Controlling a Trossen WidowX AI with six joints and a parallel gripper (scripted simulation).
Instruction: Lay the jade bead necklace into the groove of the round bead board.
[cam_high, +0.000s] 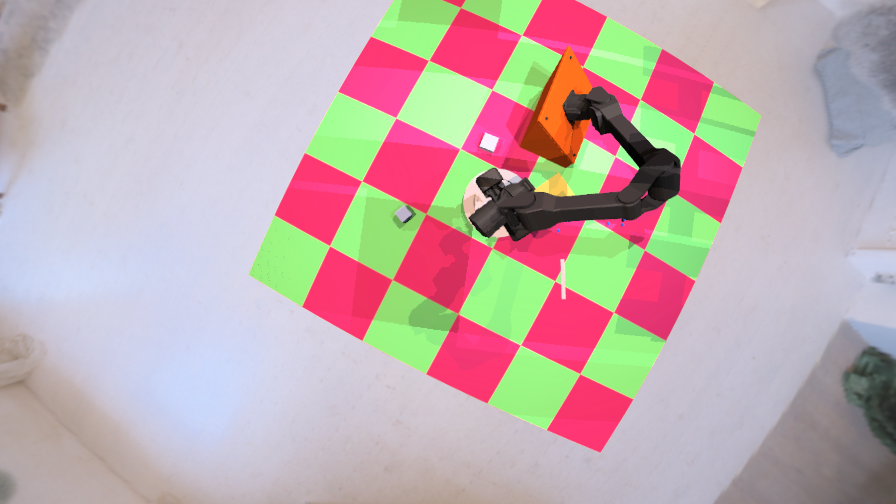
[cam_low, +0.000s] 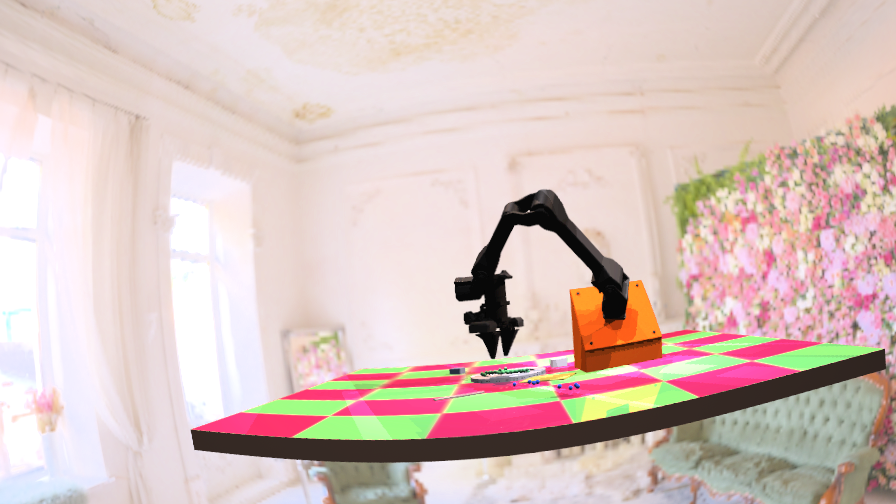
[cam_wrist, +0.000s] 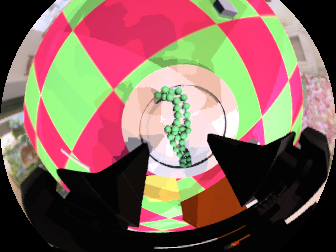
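Observation:
The round bead board is pale, with its groove showing as a thin dark ring in the wrist view. The jade bead necklace lies bunched on the board in a narrow double strand, mostly inside the ring. Its lower end reaches the ring near the yellow patch, and its upper end lies near the ring's far side. My gripper is open and empty, above the board and clear of the beads. In the top view the arm covers the necklace and much of the board.
A white block and a grey block stand near the board. A yellow piece lies between board and orange base. A white stick and several small blue beads lie nearby.

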